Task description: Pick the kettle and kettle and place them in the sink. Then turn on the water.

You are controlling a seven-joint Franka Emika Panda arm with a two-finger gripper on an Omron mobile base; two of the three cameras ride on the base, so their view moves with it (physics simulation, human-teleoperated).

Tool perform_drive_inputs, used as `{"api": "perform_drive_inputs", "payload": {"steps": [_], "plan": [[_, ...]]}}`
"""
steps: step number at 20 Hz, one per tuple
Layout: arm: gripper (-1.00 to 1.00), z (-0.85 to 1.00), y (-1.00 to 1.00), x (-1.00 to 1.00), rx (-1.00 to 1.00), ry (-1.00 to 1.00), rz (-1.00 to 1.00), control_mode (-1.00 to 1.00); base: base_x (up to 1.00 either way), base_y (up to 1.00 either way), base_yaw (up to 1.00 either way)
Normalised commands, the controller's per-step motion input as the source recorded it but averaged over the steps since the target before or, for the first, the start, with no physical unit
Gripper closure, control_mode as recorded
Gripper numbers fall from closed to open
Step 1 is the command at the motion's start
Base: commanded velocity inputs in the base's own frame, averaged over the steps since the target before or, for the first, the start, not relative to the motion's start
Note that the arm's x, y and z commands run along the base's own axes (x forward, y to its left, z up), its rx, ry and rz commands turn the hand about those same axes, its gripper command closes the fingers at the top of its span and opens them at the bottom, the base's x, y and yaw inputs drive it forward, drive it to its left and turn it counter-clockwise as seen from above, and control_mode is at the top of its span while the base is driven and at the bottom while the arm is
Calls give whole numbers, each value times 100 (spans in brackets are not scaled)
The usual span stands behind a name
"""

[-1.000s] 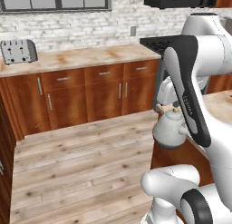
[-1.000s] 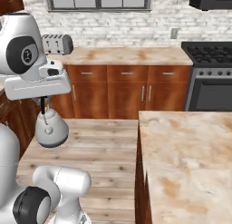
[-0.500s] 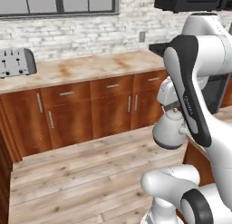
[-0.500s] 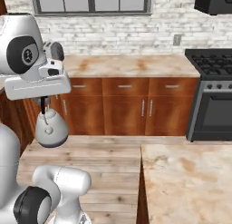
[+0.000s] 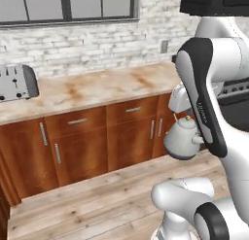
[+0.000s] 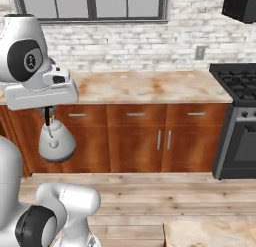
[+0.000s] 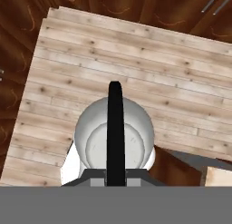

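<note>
Gripper point(image 6: 48, 116) closed on the black arched handle of a small rounded whitish-silver kettle point(image 6: 57, 144), kettle point(image 7: 113, 143) hung in mid-air above the pale wooden plank floor point(image 7: 136, 78), reddish-brown base cabinets point(image 6: 145, 138) and marbled counter point(image 5: 92, 91) seen behind

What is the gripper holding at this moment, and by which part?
The gripper holds the kettle by its black arched handle; the kettle hangs below the hand, above the wooden floor.
</note>
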Motion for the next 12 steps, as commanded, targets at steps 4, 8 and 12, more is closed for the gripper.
{"api": "perform_drive_inputs", "payload": {"steps": [4, 8, 12], "plan": [[100, 0, 0, 0, 0, 0, 0, 100, 98, 26, -19], [100, 0, 0, 0, 0, 0, 0, 100, 70, 0, -64], [100, 0, 0, 0, 0, 0, 0, 100, 48, 0, -76]]}}
